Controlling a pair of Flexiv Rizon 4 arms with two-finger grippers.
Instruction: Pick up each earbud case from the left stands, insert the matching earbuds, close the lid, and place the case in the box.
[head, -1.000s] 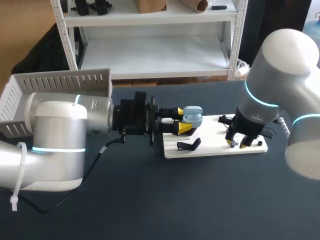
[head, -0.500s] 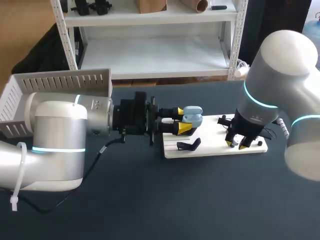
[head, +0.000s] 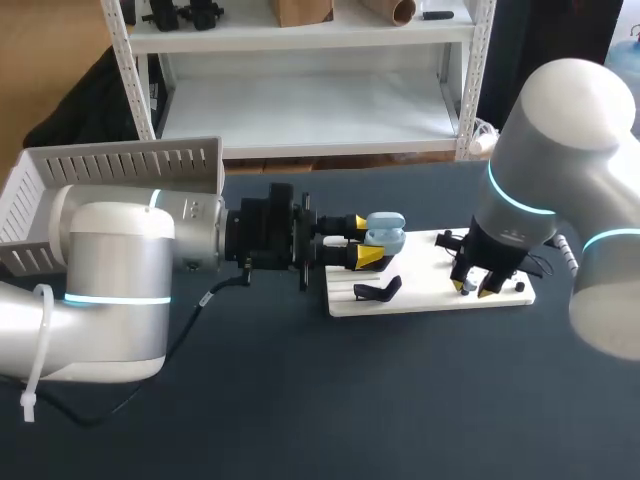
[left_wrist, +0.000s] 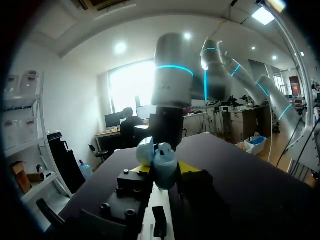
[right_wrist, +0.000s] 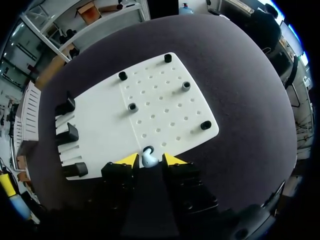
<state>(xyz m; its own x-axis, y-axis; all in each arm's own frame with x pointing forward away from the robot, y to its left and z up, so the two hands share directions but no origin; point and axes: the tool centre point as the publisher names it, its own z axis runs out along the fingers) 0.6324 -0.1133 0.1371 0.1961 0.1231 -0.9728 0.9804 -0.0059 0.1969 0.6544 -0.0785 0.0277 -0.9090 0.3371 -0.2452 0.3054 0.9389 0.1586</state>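
Note:
My left gripper (head: 364, 239) is shut on a light blue earbud case (head: 386, 233), held sideways just above the left end of the white board (head: 430, 297). In the left wrist view the case (left_wrist: 164, 166) sits between the yellow fingertips (left_wrist: 141, 169) with its lid (left_wrist: 145, 149) tipped open. My right gripper (head: 476, 286) points down at the board's right part. In the right wrist view its gripper (right_wrist: 149, 160) is part open around a pale earbud (right_wrist: 149, 160) that sits on a black peg at the board's (right_wrist: 165, 112) near edge.
Several black pegs such as one peg (right_wrist: 186, 85) dot the perforated half of the board. Black case stands (right_wrist: 68, 134) line its slotted end, one stand (head: 378, 290) just under the held case. A white slatted box (head: 110, 170) stands at the far left behind my left arm.

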